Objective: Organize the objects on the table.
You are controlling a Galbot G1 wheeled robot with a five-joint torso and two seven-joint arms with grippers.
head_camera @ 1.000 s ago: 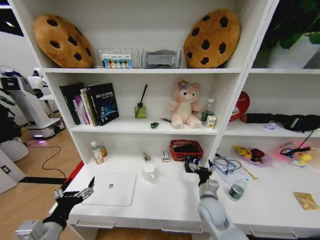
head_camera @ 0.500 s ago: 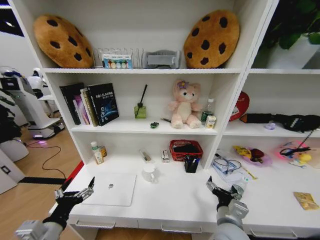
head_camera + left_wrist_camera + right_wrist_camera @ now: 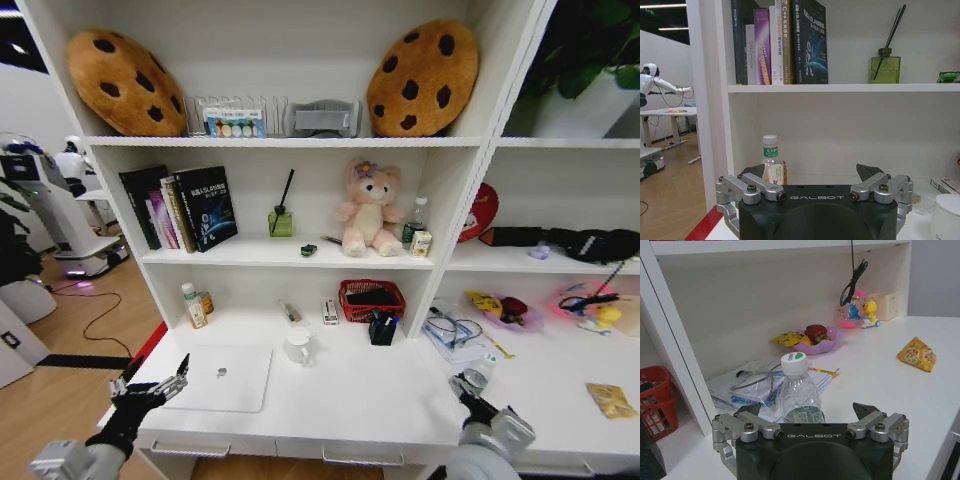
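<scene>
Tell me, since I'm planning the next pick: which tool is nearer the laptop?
Left. The left tool hovers open at the laptop's near left corner. The right tool is far across the table, by the clear bottle.

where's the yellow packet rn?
Head view: the yellow packet lies flat on the table at its far right, right of the right gripper and the clear bottle.
</scene>
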